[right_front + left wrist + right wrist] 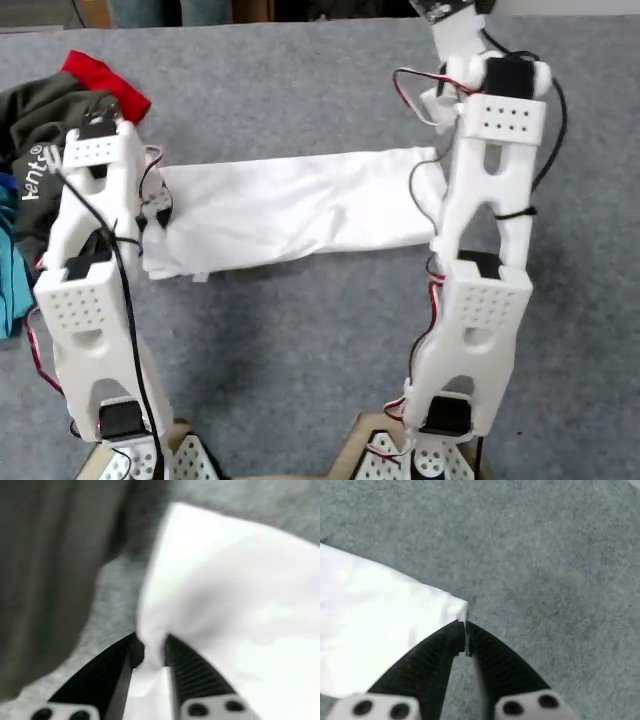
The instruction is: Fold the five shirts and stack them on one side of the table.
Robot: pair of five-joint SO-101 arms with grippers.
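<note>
The left gripper (pixel 150 652) pinches one end of the white shirt (pixel 300 212), the right gripper (pixel 465 639) is shut and empty above the table. The shirt pile (pixel 40 160) at the left edge of the table (pixel 300 380) is cut off.

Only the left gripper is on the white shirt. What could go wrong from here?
1. The right gripper does not hold the corner tip of the white shirt; it may slip out when pulled.
2. The left gripper holds bunched cloth, so the fold could come out uneven.
3. The pile of unfolded shirts lies right beside the left arm and might get dragged along.
</note>
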